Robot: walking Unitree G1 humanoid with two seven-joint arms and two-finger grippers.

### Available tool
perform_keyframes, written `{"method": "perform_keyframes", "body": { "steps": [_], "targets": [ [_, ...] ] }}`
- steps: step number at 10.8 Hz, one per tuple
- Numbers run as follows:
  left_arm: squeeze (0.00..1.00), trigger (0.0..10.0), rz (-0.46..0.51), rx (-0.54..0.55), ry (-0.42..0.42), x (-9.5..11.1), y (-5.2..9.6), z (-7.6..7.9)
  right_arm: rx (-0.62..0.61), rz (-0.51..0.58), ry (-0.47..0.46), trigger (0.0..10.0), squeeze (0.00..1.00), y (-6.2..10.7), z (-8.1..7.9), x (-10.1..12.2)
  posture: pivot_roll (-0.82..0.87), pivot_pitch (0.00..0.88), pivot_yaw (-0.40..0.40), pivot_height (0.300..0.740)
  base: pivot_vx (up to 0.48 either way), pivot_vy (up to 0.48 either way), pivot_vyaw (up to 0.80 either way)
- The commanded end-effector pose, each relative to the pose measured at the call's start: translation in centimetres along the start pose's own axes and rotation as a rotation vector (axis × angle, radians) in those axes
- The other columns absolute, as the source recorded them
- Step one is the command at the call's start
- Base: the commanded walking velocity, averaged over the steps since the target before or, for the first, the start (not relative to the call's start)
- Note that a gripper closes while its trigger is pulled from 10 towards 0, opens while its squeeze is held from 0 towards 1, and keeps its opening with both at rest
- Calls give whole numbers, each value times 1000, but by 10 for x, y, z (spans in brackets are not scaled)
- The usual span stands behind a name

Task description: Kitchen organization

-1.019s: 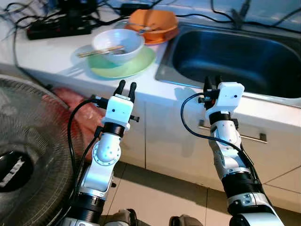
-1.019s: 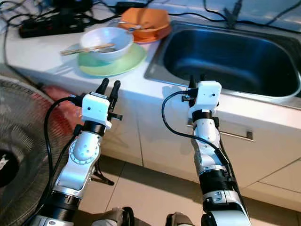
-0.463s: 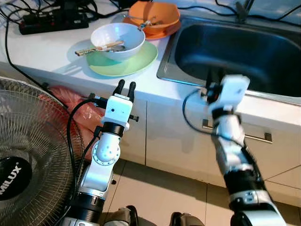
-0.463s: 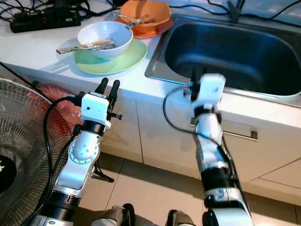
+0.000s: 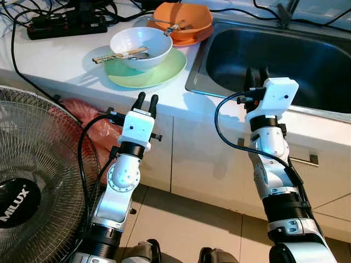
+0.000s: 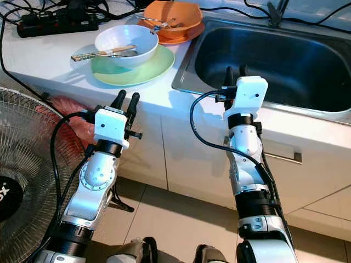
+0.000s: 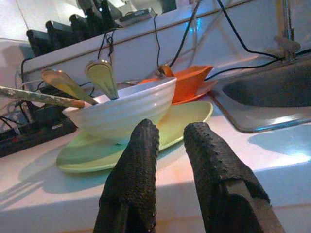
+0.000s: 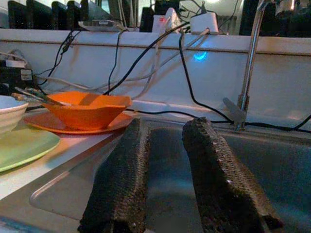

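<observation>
A white bowl (image 5: 140, 46) holding chopsticks (image 5: 118, 55) and a spoon sits on a green plate (image 5: 159, 74) on the white counter. Behind it an orange bowl (image 5: 184, 22) rests on an orange plate (image 5: 191, 40), beside the steel sink (image 5: 230, 55). My left gripper (image 5: 146, 99) is raised in front of the counter edge, just short of the green plate, open with nothing between its fingers (image 7: 131, 174). At the sink's front rim my right gripper (image 5: 256, 74) points into the basin, open and empty, its fingers (image 8: 119, 179) apart.
A large standing fan (image 5: 38, 181) is close on my left. A red plastic bag (image 5: 82, 112) lies below the counter behind it. A black power strip (image 5: 66, 24) and several cables run along the counter's back. A faucet (image 8: 250, 63) rises behind the sink. Cabinet doors and a drawer handle (image 5: 301, 160) face me.
The camera has shifted slightly. My right arm swung up, blurred half a second ago, and now holds steady at the sink rim. The left arm has kept its pose.
</observation>
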State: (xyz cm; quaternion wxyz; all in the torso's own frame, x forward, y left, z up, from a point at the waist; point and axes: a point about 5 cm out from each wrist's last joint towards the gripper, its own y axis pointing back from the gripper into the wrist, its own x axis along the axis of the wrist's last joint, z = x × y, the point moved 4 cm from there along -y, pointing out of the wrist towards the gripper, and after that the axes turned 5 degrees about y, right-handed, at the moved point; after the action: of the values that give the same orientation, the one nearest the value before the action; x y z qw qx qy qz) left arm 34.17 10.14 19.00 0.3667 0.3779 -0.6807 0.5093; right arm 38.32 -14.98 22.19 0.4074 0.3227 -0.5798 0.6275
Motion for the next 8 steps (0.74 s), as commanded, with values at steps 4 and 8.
{"method": "perform_keyframes", "body": {
  "steps": [4,8],
  "targets": [
    [0,10000,8,17,-6,3,-2,-3,11,-3,17,10000,0,1,-1,1,17,155,13,740,0,0,400],
    [0,10000,3,19,-5,2,-2,-3,9,-14,17,10000,0,1,0,0,16,160,11,740,212,0,677]
  ]
}}
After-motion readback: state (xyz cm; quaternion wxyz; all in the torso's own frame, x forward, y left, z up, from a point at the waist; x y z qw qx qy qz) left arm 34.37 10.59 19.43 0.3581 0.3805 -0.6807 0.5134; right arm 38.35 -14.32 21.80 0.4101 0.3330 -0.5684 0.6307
